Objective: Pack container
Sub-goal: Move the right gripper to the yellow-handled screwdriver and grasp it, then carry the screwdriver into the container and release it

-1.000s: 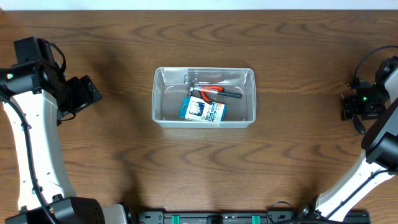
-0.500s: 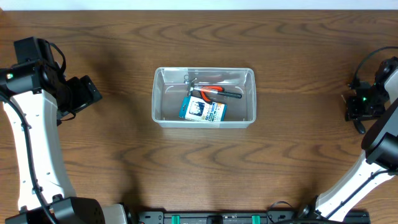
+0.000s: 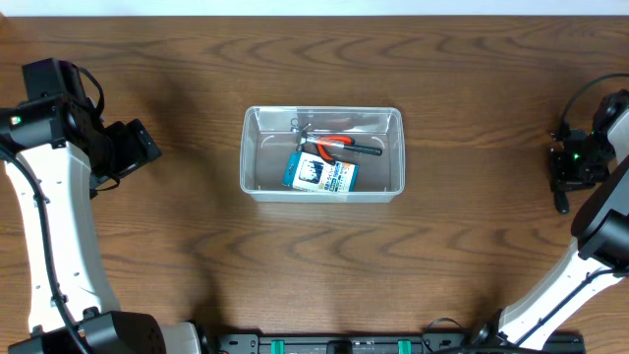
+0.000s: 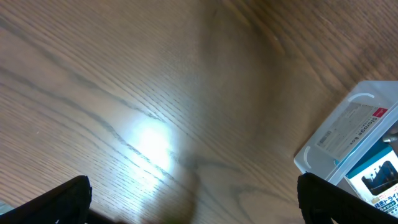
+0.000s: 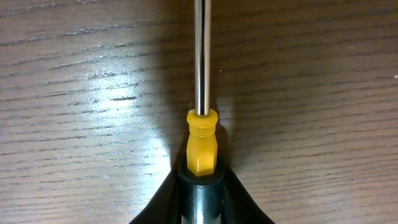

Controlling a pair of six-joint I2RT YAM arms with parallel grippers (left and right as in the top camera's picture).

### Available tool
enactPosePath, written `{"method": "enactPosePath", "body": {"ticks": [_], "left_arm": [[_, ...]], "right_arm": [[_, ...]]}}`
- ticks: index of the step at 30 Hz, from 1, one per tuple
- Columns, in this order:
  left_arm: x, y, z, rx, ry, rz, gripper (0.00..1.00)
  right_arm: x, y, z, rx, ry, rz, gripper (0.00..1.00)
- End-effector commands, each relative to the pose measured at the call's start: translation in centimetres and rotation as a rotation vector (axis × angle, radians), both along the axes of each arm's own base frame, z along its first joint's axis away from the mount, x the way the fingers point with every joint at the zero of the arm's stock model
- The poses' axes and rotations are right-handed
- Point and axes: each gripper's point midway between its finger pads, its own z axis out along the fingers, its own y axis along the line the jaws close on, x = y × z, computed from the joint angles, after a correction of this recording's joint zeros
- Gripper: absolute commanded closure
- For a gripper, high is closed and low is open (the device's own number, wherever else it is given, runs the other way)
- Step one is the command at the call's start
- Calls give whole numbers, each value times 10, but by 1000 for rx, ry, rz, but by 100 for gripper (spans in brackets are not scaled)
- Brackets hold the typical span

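Overhead: the right end effector (image 3: 566, 167) is holding still, away from the container (image 3: 257, 167) sitting mid-surface (image 3: 472, 246), so packing is probably not advancing yet. Open room lies between them.

Left wrist: the left end effector (image 4: 196, 208) is hanging spread wide and empty, near the container's corner.

Right wrist: the right end effector is clamping a screwdriver (image 5: 200, 140).

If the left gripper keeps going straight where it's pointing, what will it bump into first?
Probably the bare wooden table. The left gripper aims at wood, with the container off to one side.
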Motion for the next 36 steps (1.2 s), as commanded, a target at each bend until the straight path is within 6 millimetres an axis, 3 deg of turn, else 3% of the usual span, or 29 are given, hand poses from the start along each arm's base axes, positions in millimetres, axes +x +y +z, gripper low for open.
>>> {"method": "enactPosePath", "body": {"ticks": [1, 7, 13, 19, 23, 25, 30, 36], "left_arm": [[1, 2, 3, 3, -8, 13, 2], [0, 7, 3, 37, 3, -2, 2], [-2, 12, 3, 70, 15, -23, 2], [-8, 23, 5, 125, 38, -11, 2], [-13, 33, 8, 129, 28, 29, 2], [-18, 41, 11, 132, 21, 60, 2], [-31, 58, 20, 142, -6, 135, 2], [-39, 63, 29, 155, -33, 164, 2]], "right_arm": [[-14, 13, -31, 35, 78, 11, 97], [19, 33, -5, 46, -30, 48, 99], [76, 73, 65, -25, -211, 186, 99], [128, 153, 163, -94, -465, 417, 99], [145, 231, 225, -112, -627, 655, 99], [146, 273, 242, -110, -676, 796, 99], [125, 375, 240, -70, -686, 1129, 99], [87, 467, 198, 65, -612, 1369, 99]]}}
